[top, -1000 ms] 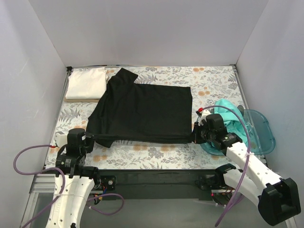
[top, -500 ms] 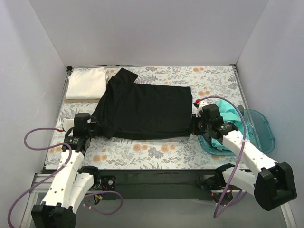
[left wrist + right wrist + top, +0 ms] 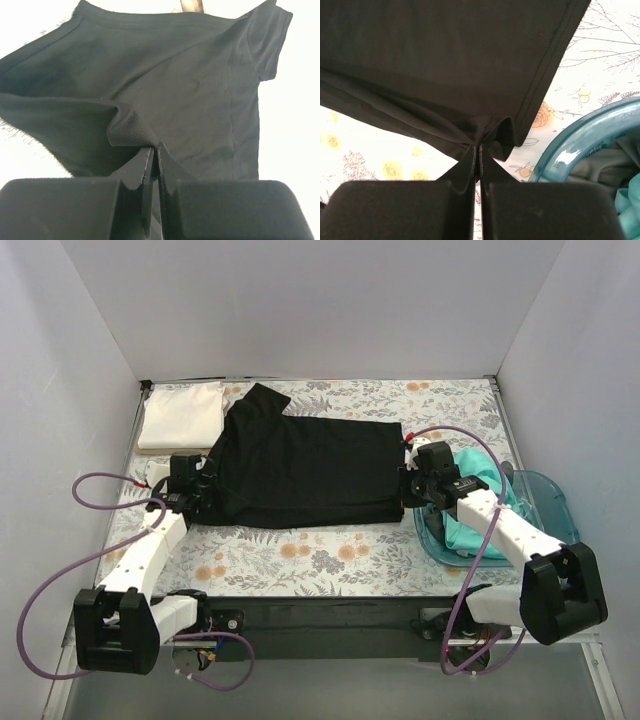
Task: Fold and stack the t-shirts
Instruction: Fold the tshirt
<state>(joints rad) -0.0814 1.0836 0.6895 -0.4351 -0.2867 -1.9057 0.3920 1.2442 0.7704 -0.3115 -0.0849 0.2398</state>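
Note:
The black t-shirt (image 3: pixel 300 465) lies spread across the middle of the floral cover, its near edge lifted and carried over the rest. My left gripper (image 3: pixel 207 492) is shut on the shirt's near left edge (image 3: pixel 125 131). My right gripper (image 3: pixel 405 488) is shut on its near right corner (image 3: pixel 492 131). The white t-shirt (image 3: pixel 182 415) lies folded at the far left corner. The teal t-shirt (image 3: pixel 478 502) sits crumpled in the blue bin at the right, partly under my right arm; it also shows in the right wrist view (image 3: pixel 626 205).
The translucent blue plastic bin (image 3: pixel 555 502) stands at the table's right edge, its rim (image 3: pixel 580 140) close beside my right gripper. The floral table cover (image 3: pixel 310 555) shows bare along the near strip. White walls enclose three sides.
Both grippers have moved away from the near edge toward the back, carrying the black shirt's near hem over the shirt. The shirt's visible area has become shorter front to back.

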